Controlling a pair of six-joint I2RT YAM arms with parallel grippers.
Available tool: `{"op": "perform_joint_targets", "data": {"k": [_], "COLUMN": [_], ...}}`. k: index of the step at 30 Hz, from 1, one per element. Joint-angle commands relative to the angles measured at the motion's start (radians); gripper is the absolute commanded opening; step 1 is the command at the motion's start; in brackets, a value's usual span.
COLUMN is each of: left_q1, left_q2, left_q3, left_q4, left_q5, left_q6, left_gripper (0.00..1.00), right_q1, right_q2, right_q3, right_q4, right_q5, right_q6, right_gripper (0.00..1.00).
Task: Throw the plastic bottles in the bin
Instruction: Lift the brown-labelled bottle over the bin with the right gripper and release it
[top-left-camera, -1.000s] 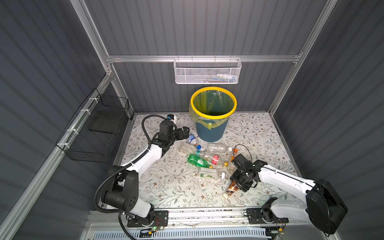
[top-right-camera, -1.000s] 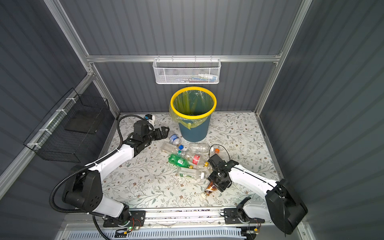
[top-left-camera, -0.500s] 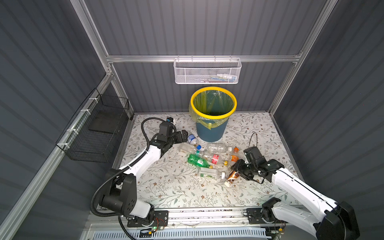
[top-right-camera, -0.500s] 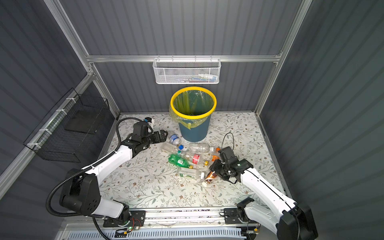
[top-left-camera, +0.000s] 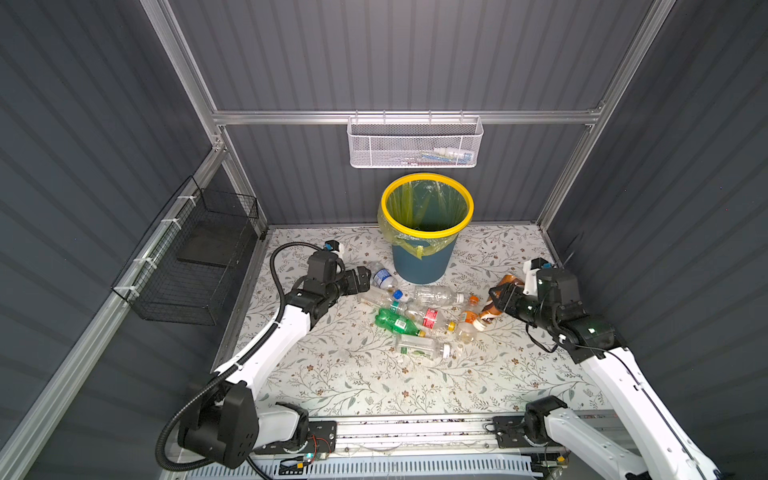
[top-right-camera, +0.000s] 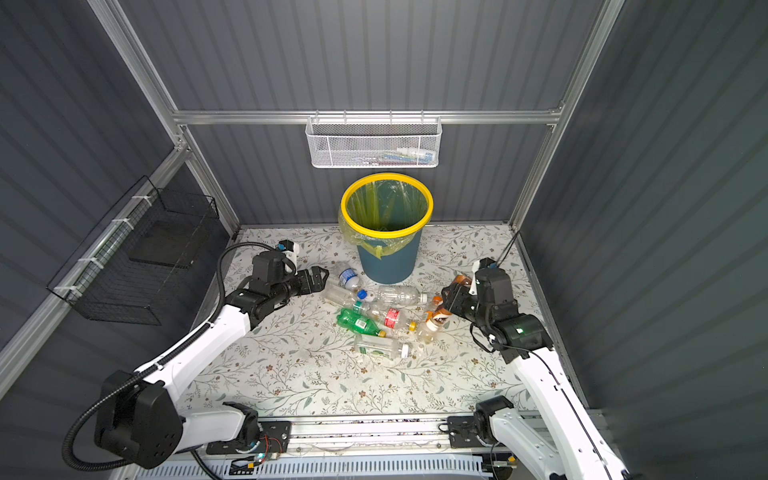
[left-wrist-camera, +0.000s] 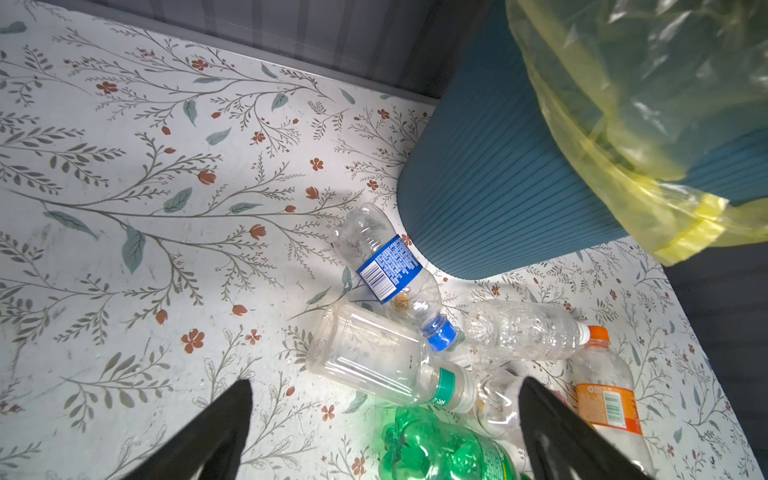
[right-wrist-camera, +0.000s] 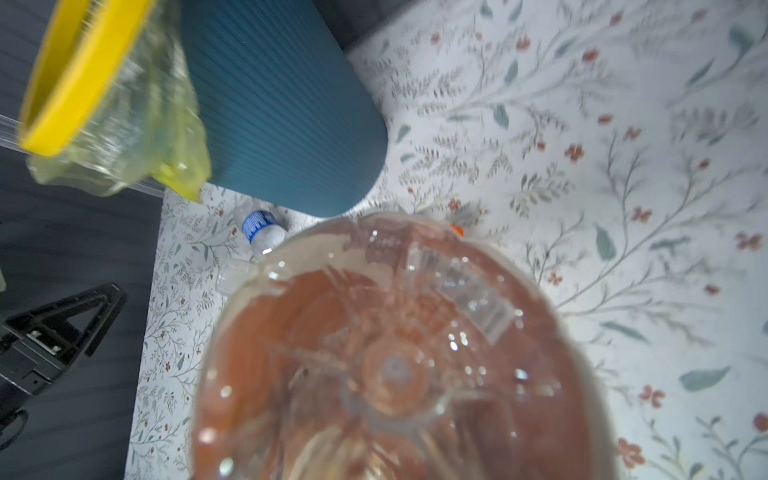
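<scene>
The bin (top-left-camera: 427, 195) (top-right-camera: 386, 195), blue-grey with a yellow rim and yellow liner, stands at the back centre. Several plastic bottles lie in a pile in front of it: a blue-labelled one (top-left-camera: 383, 276) (left-wrist-camera: 388, 266), a green one (top-left-camera: 395, 323) (left-wrist-camera: 440, 449), a red-labelled one (top-left-camera: 430, 318) and clear ones (top-left-camera: 436, 296) (left-wrist-camera: 374, 357). My left gripper (top-left-camera: 365, 279) (top-right-camera: 320, 279) (left-wrist-camera: 385, 384) hangs open at the pile's left edge, its jaws wide over the clear bottle. My right gripper (top-left-camera: 498, 299) (top-right-camera: 451, 299) is shut on a brown bottle (top-left-camera: 510, 281) (right-wrist-camera: 395, 365), held off the floor right of the pile.
A white mesh basket (top-left-camera: 415, 143) hangs on the back wall above the bin. A black wire basket (top-left-camera: 191, 266) hangs on the left wall. An orange-labelled bottle (left-wrist-camera: 606, 403) lies at the pile's right. Grey walls close in three sides.
My right gripper has lifted the brown bottle from the front of the pile and carried it back and to the right. The left gripper has shifted slightly to the left, still open.
</scene>
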Motion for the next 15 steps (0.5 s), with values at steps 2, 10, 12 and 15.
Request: {"op": "perform_joint_targets", "data": {"k": [2,10,12,15], "left_q1": [0.009,0.007,0.007,-0.012], "left_q2": [-0.061,-0.126,-0.143,-0.196], "left_q3": [-0.028,-0.063,-0.061,-0.071], "left_q4": [-0.062,-0.056,-0.065,-0.058], "left_q5": [0.000,0.031,0.048,0.085], "left_q6": [0.050,0.064,0.080,0.120], "left_gripper": [1.00,1.00,1.00,0.97], "right_q1": [-0.008,-0.008,-0.008,-0.008], "right_q2": [-0.050,-0.163,-0.178,-0.166], "right_q3": [0.118,0.160,0.171,0.209], "right_q4": [0.035,0.302,0.367,0.454], "right_q5": [0.120,0.188,0.187,0.164], "right_q6": [-0.145,-0.271,-0.298,-0.336], "right_gripper": [0.53,0.53,0.53,0.53]}}
